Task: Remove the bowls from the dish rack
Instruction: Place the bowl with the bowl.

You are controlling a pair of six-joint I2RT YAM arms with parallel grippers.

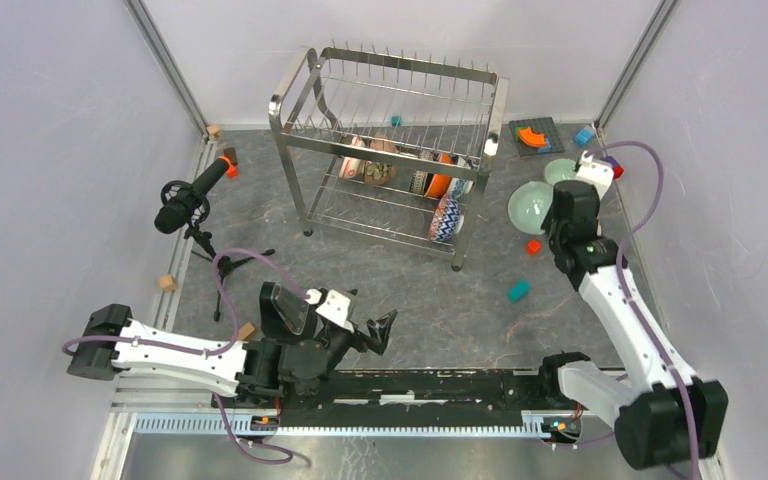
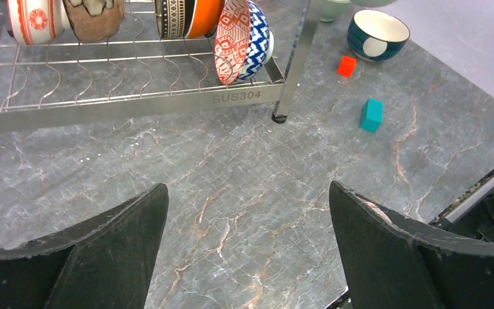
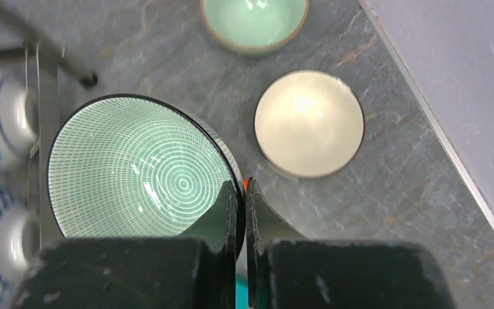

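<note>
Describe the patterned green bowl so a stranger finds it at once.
Find the steel dish rack and look just past its right end. The patterned green bowl is held up there by the right gripper, nearest the rack: widest, dark-rimmed, its inside ringed with fine white dashes, while the pale green bowl and cream bowl beside it are plain.

Two white arms (image 1: 628, 318) with black joints (purple cables (image 1: 660, 185)).

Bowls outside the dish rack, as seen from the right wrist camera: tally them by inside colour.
pale green bowl: 1
cream white bowl: 1
green ring-patterned bowl: 1
Total: 3
</note>
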